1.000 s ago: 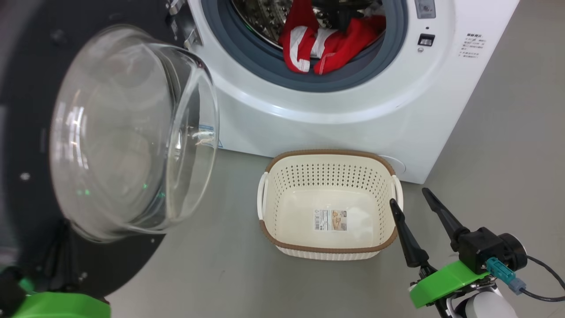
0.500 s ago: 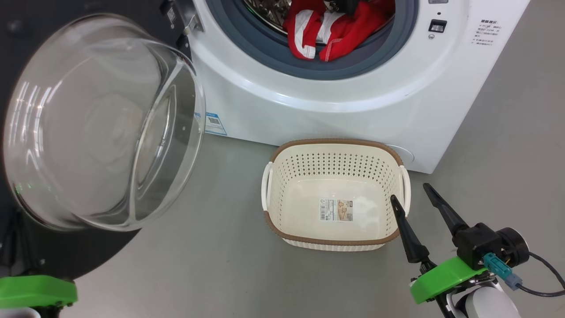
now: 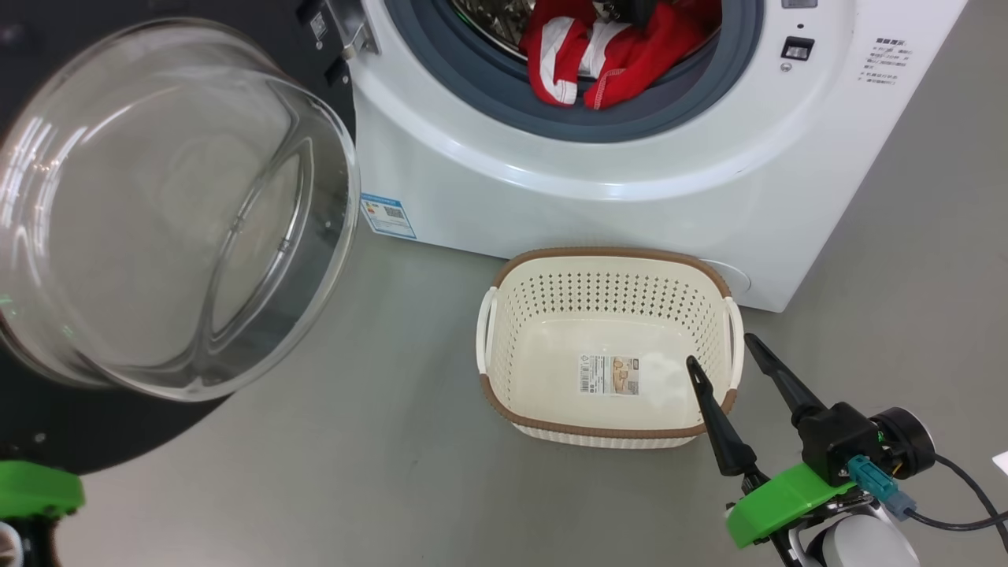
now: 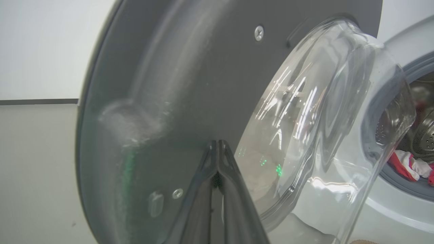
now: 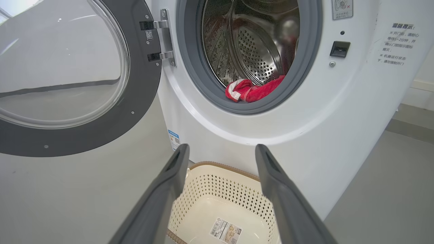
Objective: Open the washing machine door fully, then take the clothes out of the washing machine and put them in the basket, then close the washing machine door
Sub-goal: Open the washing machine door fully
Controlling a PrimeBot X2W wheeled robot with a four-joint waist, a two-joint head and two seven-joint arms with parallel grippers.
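Grey floor, white front-loading washing machine [image 3: 551, 205]: left tool [image 4: 217, 142], pinched shut, empty, noses the round black-rimmed glass door [image 4: 169, 67] ahead; push near its outer edge. Red white-striped clothes [image 3: 622, 47] lie beyond, in the drum.

The right jaws are 2 long, black, tapering fingers [image 3: 717, 425] rising from a black block [image 3: 835, 437]. Just behind them sits a bright green bracket [image 3: 780, 500], with a teal connector [image 3: 866, 475] and a black cable [image 3: 941, 522] beside it, then a white forearm [image 3: 862, 547]. The left jaws' fingers [image 4: 234, 203] look dark grey, with another green bracket [image 3: 35, 488] behind.
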